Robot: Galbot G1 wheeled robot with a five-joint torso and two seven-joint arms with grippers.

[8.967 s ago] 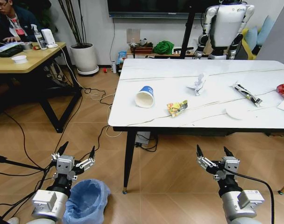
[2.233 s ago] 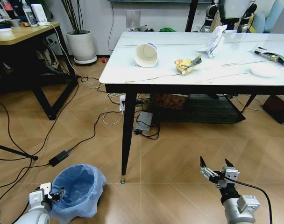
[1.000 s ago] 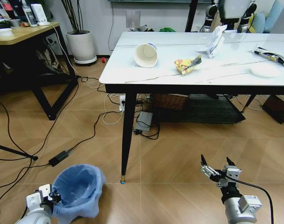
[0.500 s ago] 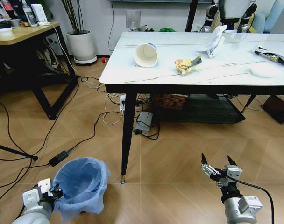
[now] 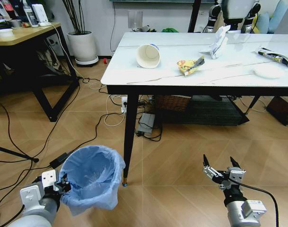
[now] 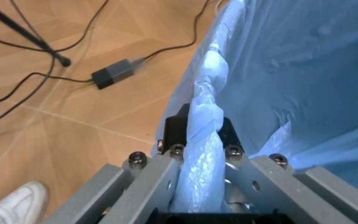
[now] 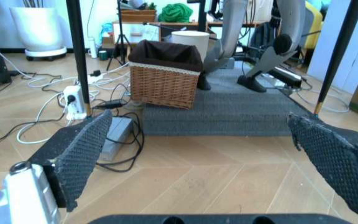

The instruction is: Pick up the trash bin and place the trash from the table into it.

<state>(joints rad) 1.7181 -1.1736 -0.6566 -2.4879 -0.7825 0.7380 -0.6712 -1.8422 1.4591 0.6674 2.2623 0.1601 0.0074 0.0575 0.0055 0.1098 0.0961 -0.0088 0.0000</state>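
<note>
Left gripper point(image 5: 63, 185) is clamped on the rim of the trash bin point(image 5: 93, 182), low at the robot's left side, near the table's front left leg. In the left wrist view the fingers point(image 6: 174, 135) pinch a twisted fold of the blue bag point(image 6: 207, 140) at the rim.

Bin: small, round, lined with a crinkly translucent light-blue bag that overhangs the rim and hangs loose down the outside. Its mouth is open and tipped a little toward the camera. Whether its base touches the wooden floor point(image 5: 172, 156) cannot be told.

Right gripper point(image 5: 224, 169) hangs low at the robot's right side over the floor, fingers spread wide, holding nothing. The right wrist view shows its two textured pads point(image 7: 79, 154) well apart.

Table point(image 5: 134, 78): white marble-look top, black edge, black legs. On it:
- paper cup point(image 5: 148, 55) on its side near the front left corner, its mouth toward the front edge
- yellow wrapper point(image 5: 189, 65) to the right of the cup
- crumpled white paper point(image 5: 218, 41) farther back
- black-and-white stick wrapper point(image 5: 275, 55) near the right end
- white lid point(image 5: 268, 71) in front of the stick wrapper
</note>
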